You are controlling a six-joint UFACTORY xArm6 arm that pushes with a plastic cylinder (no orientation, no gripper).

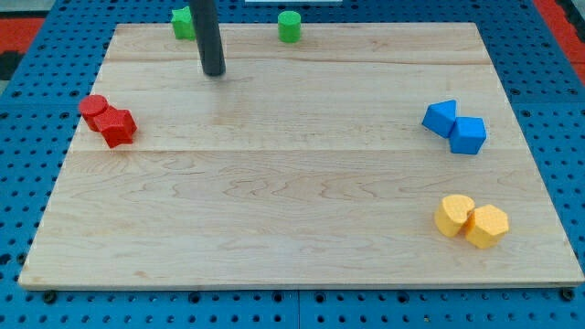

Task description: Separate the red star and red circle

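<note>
The red circle [92, 108] lies at the view's left edge of the wooden board [292, 174], touching the red star [117, 126], which sits just to its lower right. My tip [214, 72] moves low over the board near the view's top, well to the upper right of both red blocks and apart from them.
A green block [183, 22] stands at the top edge, partly hidden behind the rod. A green cylinder [290, 26] is at top centre. Two blue blocks [440, 117] [468, 135] touch at the right. A yellow heart [453, 215] and yellow hexagon [486, 226] touch at lower right.
</note>
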